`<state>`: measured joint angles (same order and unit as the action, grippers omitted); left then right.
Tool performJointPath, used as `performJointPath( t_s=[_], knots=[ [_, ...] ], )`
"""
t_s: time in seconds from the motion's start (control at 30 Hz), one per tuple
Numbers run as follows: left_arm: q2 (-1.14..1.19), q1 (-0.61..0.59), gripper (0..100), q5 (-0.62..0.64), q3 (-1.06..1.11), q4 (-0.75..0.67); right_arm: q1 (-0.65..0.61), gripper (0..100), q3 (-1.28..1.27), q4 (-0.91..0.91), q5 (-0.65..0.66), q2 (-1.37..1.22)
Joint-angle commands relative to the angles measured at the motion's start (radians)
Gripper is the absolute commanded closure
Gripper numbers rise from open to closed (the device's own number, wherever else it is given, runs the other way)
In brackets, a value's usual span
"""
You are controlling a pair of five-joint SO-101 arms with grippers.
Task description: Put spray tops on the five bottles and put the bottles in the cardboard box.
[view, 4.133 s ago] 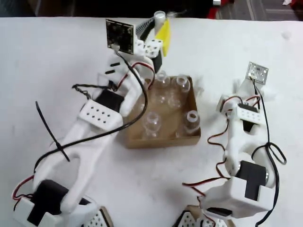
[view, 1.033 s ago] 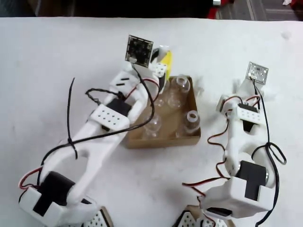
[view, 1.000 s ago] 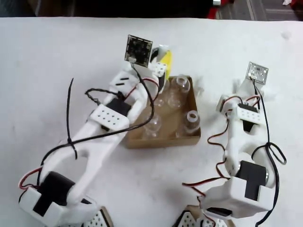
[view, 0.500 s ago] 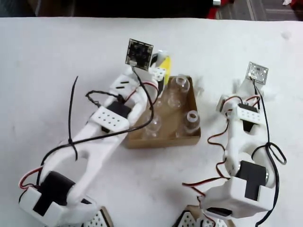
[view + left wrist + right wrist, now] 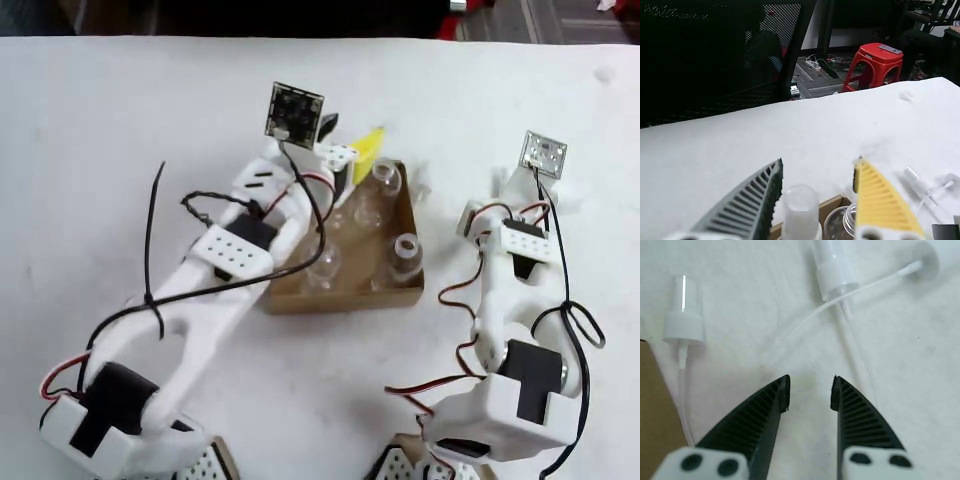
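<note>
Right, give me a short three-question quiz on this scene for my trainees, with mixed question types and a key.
1. True or false: the right gripper is shut on a spray top.
2. Multiple choice: the bottles seen from the high view stand A) in the cardboard box; B) on the floor; C) between a gripper's fingers.
3. Fill in: the ___ gripper hangs open over the box's far edge.
Key: 1 false: it is open, with spray tops lying loose on the table ahead of it. 2 A. 3 left: the left gripper.
</note>
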<state>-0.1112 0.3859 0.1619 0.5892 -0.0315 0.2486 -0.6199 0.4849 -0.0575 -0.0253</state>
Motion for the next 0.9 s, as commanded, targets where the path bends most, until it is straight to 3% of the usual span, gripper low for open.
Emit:
performJointPath(
  t_s=[0.0, 0.23, 0.33, 0.43, 0.6, 0.73, 0.87],
  knots=[
    [-0.019, 0.004, 79, 0.0, -0.015, -0.02, -0.008, 87.9, 0.041, -0.018, 0.009, 0.004],
    [-0.183, 0.019, 79, 0.002, -0.032, -0.012, -0.008, 87.9, 0.041, -0.018, 0.009, 0.004],
    [-0.317, 0.021, 79, 0.002, -0.038, 0.063, -0.008, 87.9, 0.041, -0.018, 0.009, 0.004],
    [-0.476, 0.015, 79, 0.012, -0.037, 0.18, -0.007, 87.9, 0.041, -0.018, 0.009, 0.004],
    [-0.75, -0.064, 79, 0.164, -0.028, 0.454, -0.002, 87.9, 0.041, -0.018, 0.009, 0.004],
    [-0.885, -0.194, 79, 0.178, -0.026, 0.71, -0.002, 87.9, 0.041, -0.018, 0.009, 0.004],
    [-0.915, -0.349, 79, 0.178, -0.003, 0.87, -0.001, 87.9, 0.038, -0.015, 0.0, 0.008]
  ],
)
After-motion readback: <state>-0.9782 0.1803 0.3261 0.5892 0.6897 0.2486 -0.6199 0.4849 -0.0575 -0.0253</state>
